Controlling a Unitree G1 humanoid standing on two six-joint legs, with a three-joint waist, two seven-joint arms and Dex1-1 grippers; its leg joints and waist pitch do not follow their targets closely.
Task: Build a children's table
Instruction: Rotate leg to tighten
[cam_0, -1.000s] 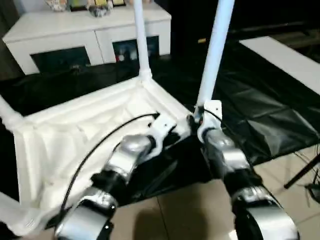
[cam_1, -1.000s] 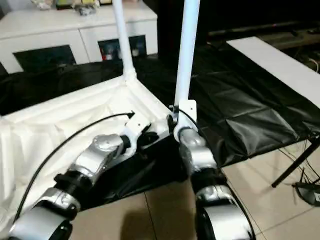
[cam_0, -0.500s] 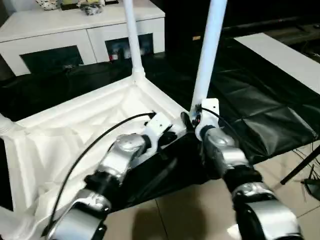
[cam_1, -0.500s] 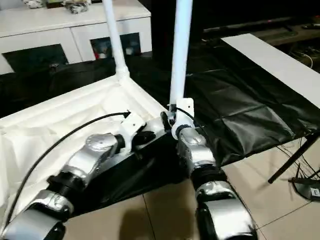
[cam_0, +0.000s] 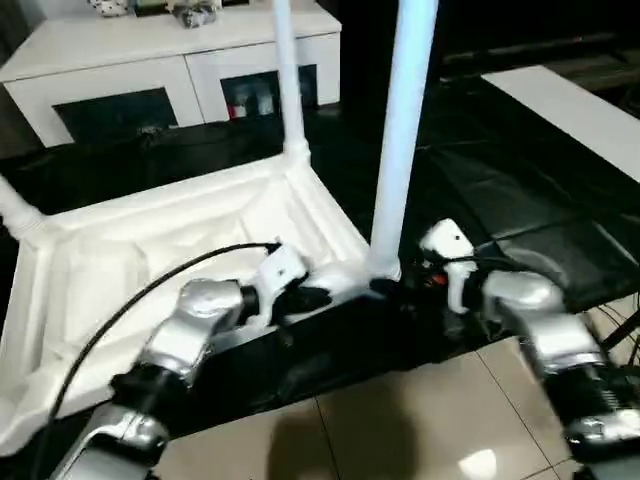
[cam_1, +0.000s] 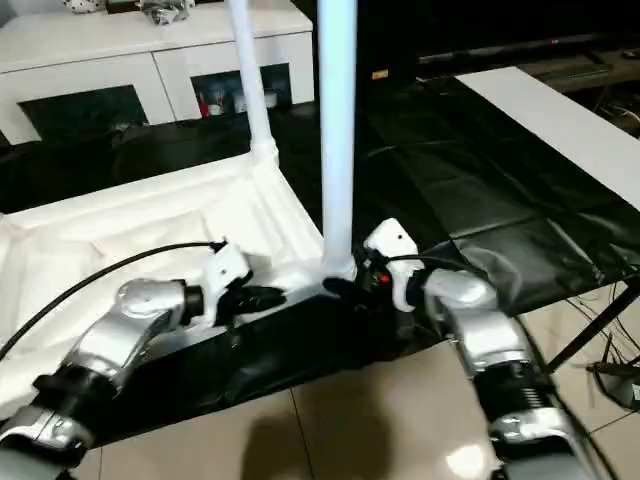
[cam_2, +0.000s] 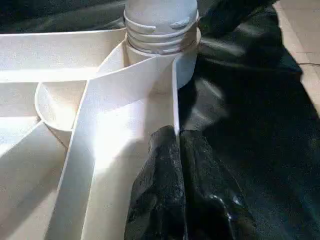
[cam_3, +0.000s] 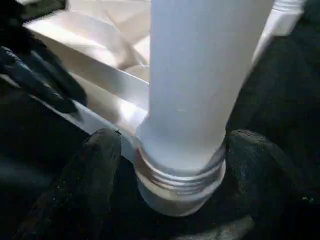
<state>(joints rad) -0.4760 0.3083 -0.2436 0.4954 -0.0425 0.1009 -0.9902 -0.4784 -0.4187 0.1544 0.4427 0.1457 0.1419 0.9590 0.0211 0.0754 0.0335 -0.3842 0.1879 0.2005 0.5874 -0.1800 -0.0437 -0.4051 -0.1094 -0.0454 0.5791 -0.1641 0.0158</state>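
Observation:
The children's table lies upside down on the black cover, its white tabletop (cam_0: 150, 240) showing ribs and a raised rim. Three white legs stand up from corner sockets: a near one (cam_0: 400, 150), a rear one (cam_0: 288, 80) and a left one (cam_0: 18, 212). My left gripper (cam_0: 318, 297) is shut on the thin front rim beside the near socket; in the left wrist view its fingers (cam_2: 165, 170) pinch that wall. My right gripper (cam_0: 388, 287) stands open around the near leg's threaded base (cam_3: 180, 185), one finger (cam_3: 100, 175) on each side with a small gap.
A white cabinet (cam_0: 150, 60) with dark glass doors stands behind the black-covered work table (cam_0: 520, 200). A long white board (cam_0: 580, 110) lies on the cover at the right. Tiled floor (cam_0: 400, 430) runs along the table's near edge, with a dark stand leg (cam_1: 600, 330) at the right.
My right arm has swung out to the right and its gripper now meets the near leg's base from that side, jaws wider. The left gripper stays on the rim. The camera shifted.

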